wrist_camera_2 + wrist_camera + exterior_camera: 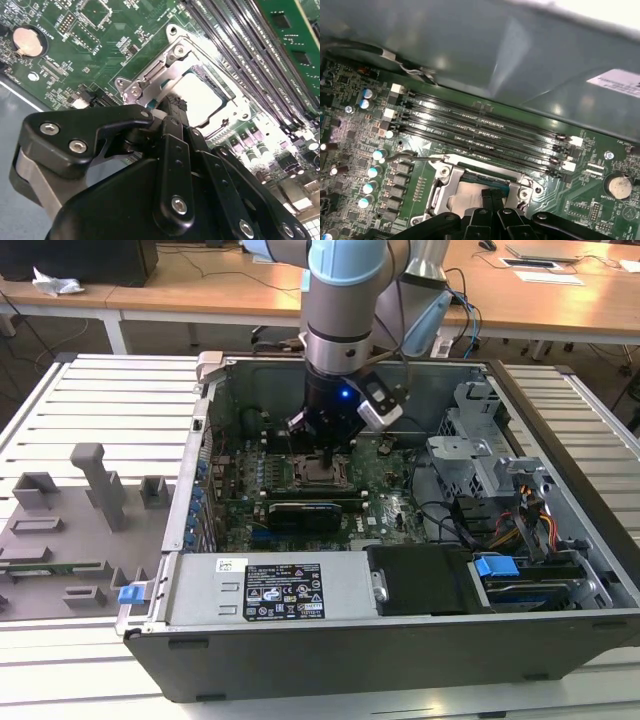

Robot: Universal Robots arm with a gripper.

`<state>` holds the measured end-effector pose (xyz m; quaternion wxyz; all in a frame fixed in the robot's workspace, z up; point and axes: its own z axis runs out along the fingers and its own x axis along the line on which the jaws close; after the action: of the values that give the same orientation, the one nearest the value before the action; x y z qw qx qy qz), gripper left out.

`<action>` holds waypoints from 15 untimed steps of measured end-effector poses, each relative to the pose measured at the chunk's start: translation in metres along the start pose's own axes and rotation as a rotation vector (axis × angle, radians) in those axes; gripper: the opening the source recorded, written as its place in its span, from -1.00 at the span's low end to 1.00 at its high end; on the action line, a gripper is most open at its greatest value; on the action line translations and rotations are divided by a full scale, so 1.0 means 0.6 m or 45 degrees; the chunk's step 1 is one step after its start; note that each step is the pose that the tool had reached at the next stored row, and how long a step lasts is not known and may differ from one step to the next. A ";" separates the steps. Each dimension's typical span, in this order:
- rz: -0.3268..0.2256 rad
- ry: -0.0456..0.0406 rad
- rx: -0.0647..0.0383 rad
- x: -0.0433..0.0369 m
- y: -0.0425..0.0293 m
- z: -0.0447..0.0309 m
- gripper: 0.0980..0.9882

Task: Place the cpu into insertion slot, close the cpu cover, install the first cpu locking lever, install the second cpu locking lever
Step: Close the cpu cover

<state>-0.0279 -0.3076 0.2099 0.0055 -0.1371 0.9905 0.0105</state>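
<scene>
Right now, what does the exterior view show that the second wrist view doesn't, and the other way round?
The exterior view adds the open computer case, its power supply, the arm and a grey parts tray. The second wrist view adds the coin battery and memory slots. Both share the motherboard, the cpu framed by the cpu cover, and the gripper over it.

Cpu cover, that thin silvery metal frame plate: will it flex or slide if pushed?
The thin silvery windowed cpu cover probably springs slightly, being thin sheet metal. It likely won't slide: screw heads sit at its corners.
</scene>
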 end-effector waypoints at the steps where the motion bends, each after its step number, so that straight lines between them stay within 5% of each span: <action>1: 0.000 0.000 0.000 -0.002 0.000 0.000 -0.98; 8: 0.000 0.001 0.003 -0.012 0.009 0.003 -0.98; 15: -0.001 0.014 0.037 -0.013 0.013 0.011 -0.98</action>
<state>-0.0226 -0.2979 0.2036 0.0020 -0.1373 0.9905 -0.0048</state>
